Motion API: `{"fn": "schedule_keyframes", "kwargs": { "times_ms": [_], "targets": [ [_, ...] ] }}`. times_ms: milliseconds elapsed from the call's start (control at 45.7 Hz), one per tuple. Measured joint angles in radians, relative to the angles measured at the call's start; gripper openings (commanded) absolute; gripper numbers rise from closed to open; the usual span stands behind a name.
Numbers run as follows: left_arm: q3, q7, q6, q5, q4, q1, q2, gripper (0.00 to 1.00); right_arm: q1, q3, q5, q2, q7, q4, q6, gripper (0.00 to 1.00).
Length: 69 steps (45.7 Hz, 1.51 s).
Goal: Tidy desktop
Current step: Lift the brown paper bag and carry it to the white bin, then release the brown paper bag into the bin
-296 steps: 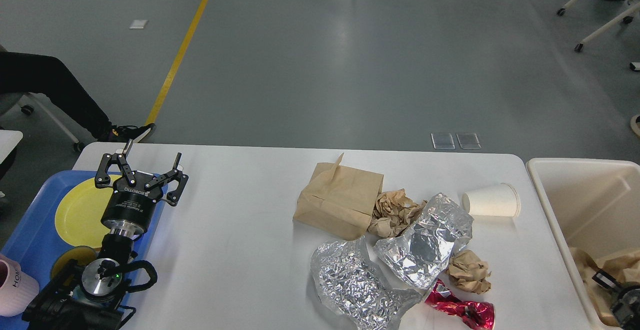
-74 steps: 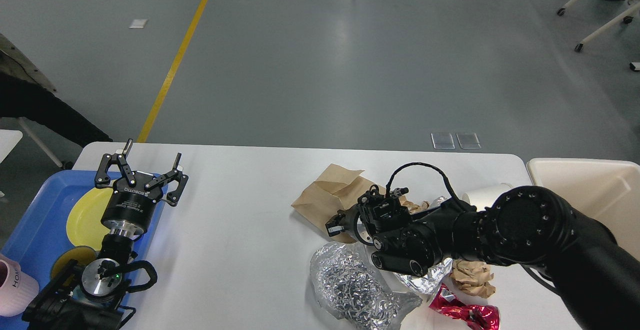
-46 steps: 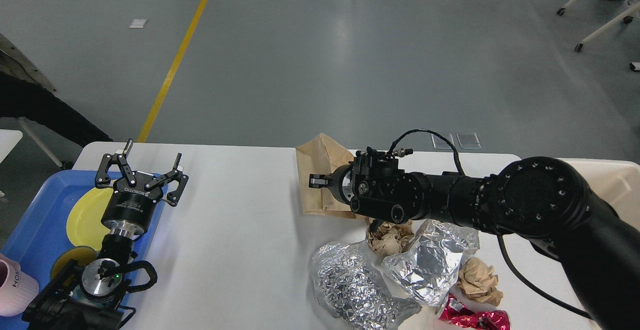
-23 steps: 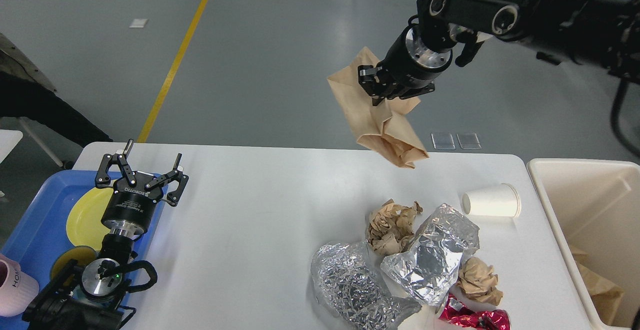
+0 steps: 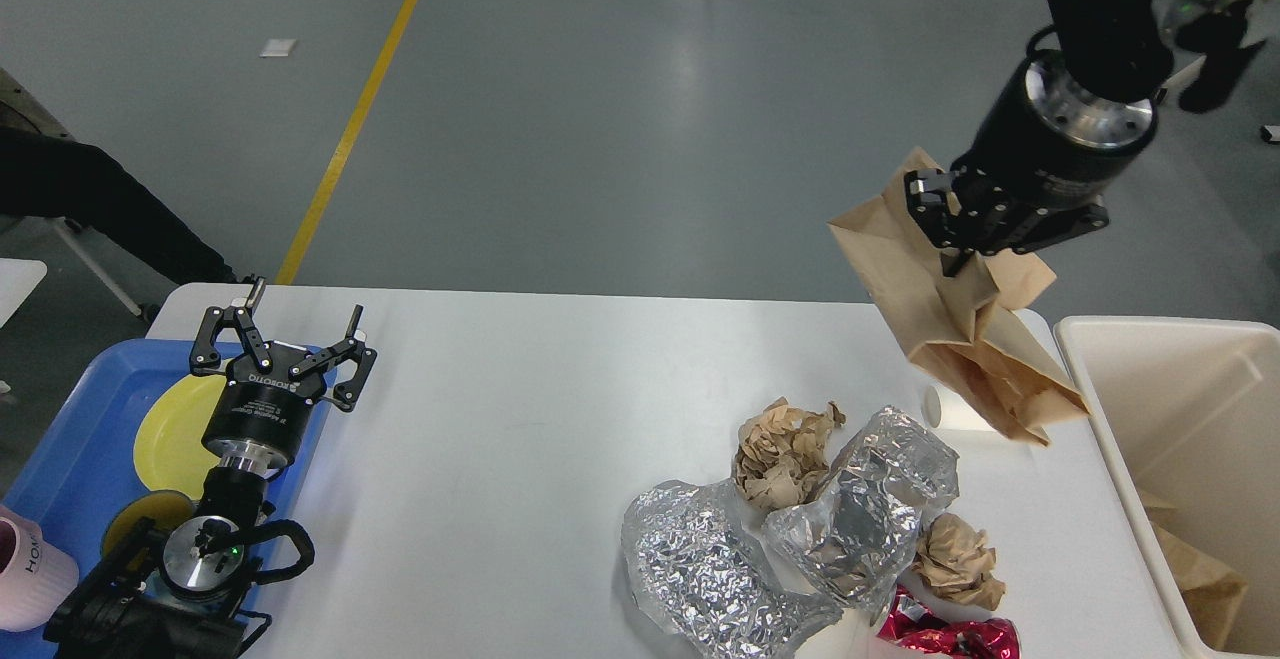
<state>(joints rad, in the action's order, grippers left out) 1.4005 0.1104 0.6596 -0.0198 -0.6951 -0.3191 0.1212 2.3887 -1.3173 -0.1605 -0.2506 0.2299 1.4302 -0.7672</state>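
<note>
Holding a brown paper bag (image 5: 950, 314) aloft, your right gripper (image 5: 958, 229) was clamped on its top.
Your left gripper (image 5: 285, 339) sat spread above the desktop (image 5: 500, 459), beside the blue tray (image 5: 60, 449); the bag hung near the cream bin (image 5: 1180, 419).

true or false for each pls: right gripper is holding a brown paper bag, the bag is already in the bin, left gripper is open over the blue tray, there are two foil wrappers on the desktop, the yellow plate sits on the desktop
1. The right gripper holds the brown paper bag. True.
2. The bag already lies in the cream-white bin. False: it hangs in the air, above the desktop's right end, beside the bin.
3. The left gripper is open, at the blue tray's edge. True.
4. Two crumpled foil wrappers lie on the desktop. True: one near the front edge, another to its right.
5. The yellow plate sits directly on the desktop. False: it sits in the blue tray.
</note>
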Motion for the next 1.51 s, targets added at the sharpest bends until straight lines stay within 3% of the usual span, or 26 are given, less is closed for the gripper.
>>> {"fn": "schedule_keyframes", "kwargs": {
  "times_ms": [350,503,679,854,1029,1270,1357,1510],
  "targets": [
    [0.0,0.0,0.0,0.0,0.0,0.0,0.0,0.97,0.016,-0.267,-0.069,-0.076,-0.008,0.047,0.112,0.0],
    [0.0,0.0,0.0,0.0,0.0,0.0,0.0,0.97,-0.051,-0.325,-0.053,-0.225,-0.009,-0.008,0.194,0.0],
    [0.0,0.0,0.0,0.0,0.0,0.0,0.0,0.97,-0.286,-0.253,-0.001,-0.484,-0.01,-0.202,0.282,0.0],
    [0.0,0.0,0.0,0.0,0.0,0.0,0.0,0.97,-0.691,-0.013,0.008,-0.568,-0.012,-0.487,0.328,0.0],
    [0.0,0.0,0.0,0.0,0.0,0.0,0.0,0.97,-1.091,0.248,0.008,-0.527,-0.014,-0.777,0.351,0.0],
    [0.0,0.0,0.0,0.0,0.0,0.0,0.0,0.97,-1.564,0.446,0.006,-0.277,-0.02,-1.271,0.435,0.0],
    [0.0,0.0,0.0,0.0,0.0,0.0,0.0,0.97,-1.655,0.456,0.006,-0.203,-0.022,-1.362,0.497,0.0],
    [0.0,0.0,0.0,0.0,0.0,0.0,0.0,0.97,-1.74,0.459,0.006,-0.142,-0.023,-1.391,0.611,0.0]
  ]
}}
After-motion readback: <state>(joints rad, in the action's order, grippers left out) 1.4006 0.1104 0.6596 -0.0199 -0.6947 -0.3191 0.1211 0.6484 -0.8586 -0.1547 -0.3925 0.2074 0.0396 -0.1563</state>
